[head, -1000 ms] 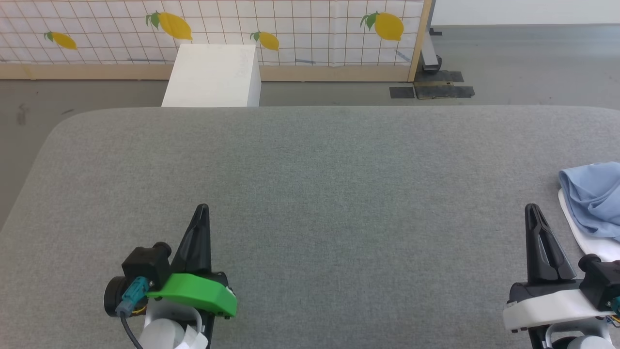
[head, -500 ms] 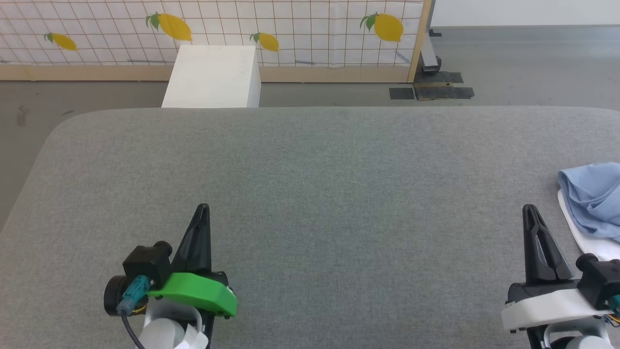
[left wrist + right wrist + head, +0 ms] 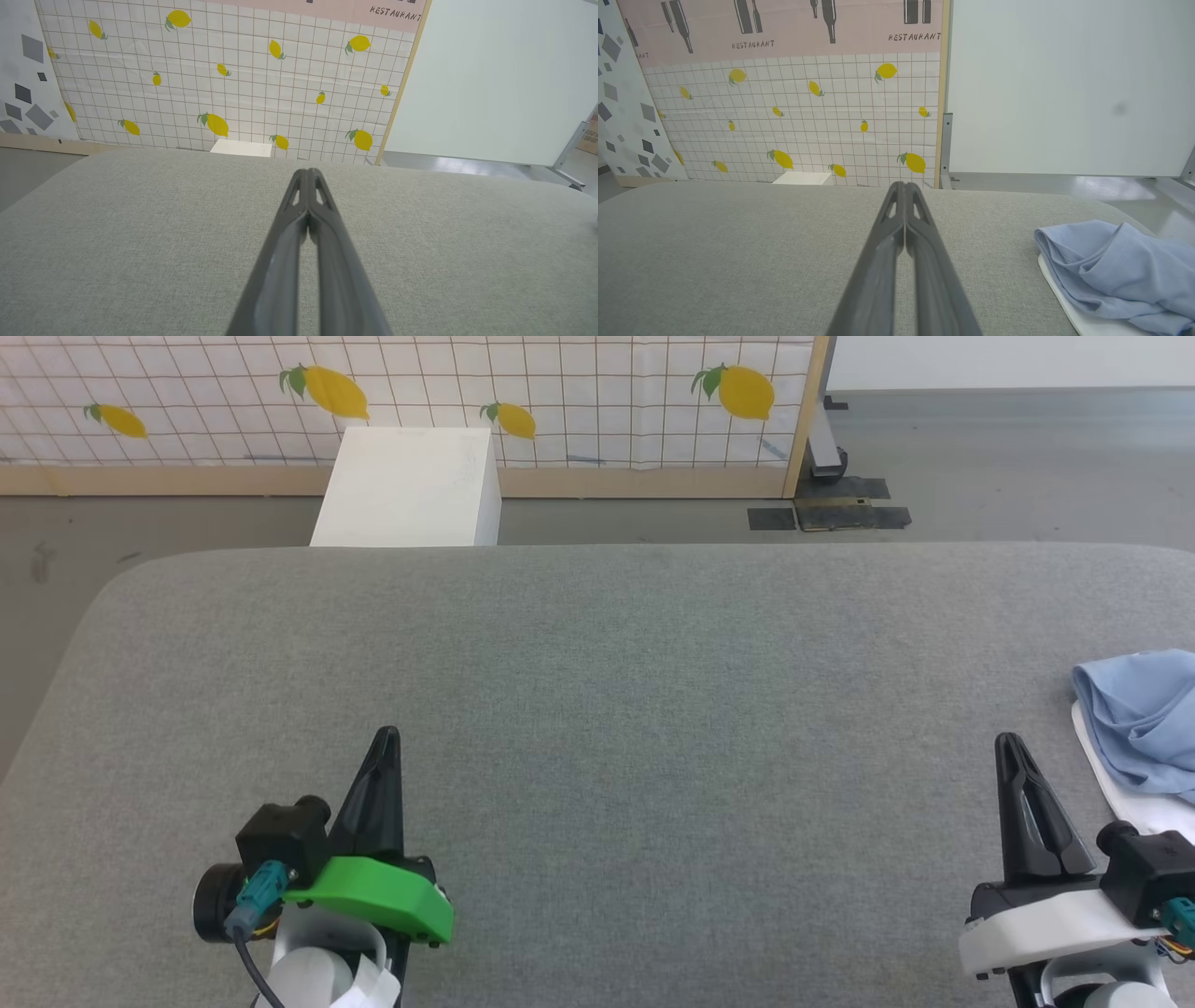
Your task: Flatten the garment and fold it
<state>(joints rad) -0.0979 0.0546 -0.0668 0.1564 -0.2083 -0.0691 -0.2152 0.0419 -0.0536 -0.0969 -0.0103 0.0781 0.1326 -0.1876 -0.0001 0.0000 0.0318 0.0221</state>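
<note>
The garment (image 3: 1139, 723) is a crumpled light blue heap with a white part under it, lying at the right edge of the grey table (image 3: 597, 644). It shows again at the lower right of the right wrist view as the garment (image 3: 1115, 273). My right gripper (image 3: 1006, 742) is shut and empty, a short way to the left of the cloth and apart from it; its pressed-together tips show as the right gripper (image 3: 903, 185). My left gripper (image 3: 385, 735) is shut and empty over bare table at the lower left, also seen as the left gripper (image 3: 307, 172).
A white box (image 3: 406, 485) stands on the floor behind the table's far edge. Behind it runs a lemon-patterned tiled wall panel (image 3: 560, 392) with a wooden frame. Black tape patches (image 3: 826, 513) lie on the floor at the back right.
The right gripper has slid slightly left and down in the head view. The whole picture has shifted a little, so the head has moved. The left gripper and the garment stay put.
</note>
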